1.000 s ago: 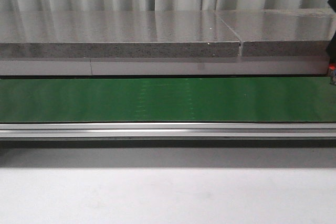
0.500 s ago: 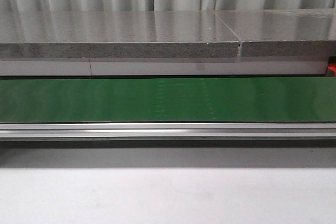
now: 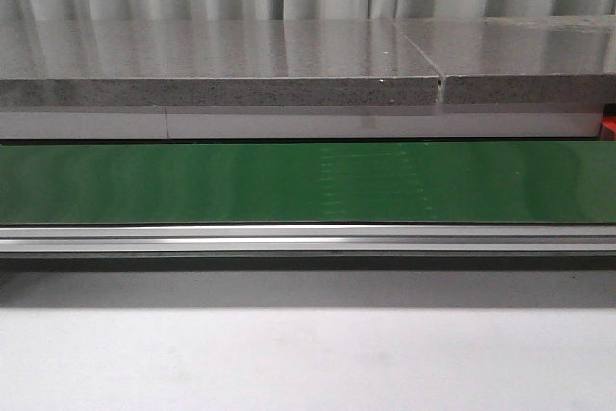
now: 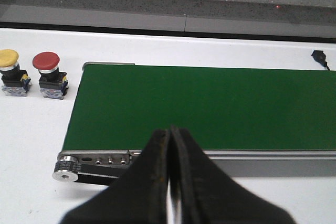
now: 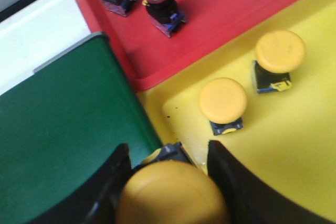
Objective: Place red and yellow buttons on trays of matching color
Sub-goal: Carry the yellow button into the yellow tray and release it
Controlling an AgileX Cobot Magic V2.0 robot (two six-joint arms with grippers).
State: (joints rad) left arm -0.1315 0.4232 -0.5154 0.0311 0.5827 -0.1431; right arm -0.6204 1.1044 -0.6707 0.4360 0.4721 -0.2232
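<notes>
Over the yellow tray [image 5: 294, 140], right gripper [image 5: 168, 182] — gone from the front view — holds a yellow button [image 5: 170, 192], near release; left gripper [image 4: 170, 145] jaws closed, empty.

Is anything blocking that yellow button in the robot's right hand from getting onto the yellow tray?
Nothing visible does. The right hand holds the yellow mushroom-head button at the yellow plastic tray's edge; the two yellow buttons already there sit farther in.

No text, label, brand, number or sign could be read in any of the views. The bases of the buttons [image 5: 222, 103] carried small yellow and blue patches, but these were too blurred and too small to show whether they held any writing.
</notes>
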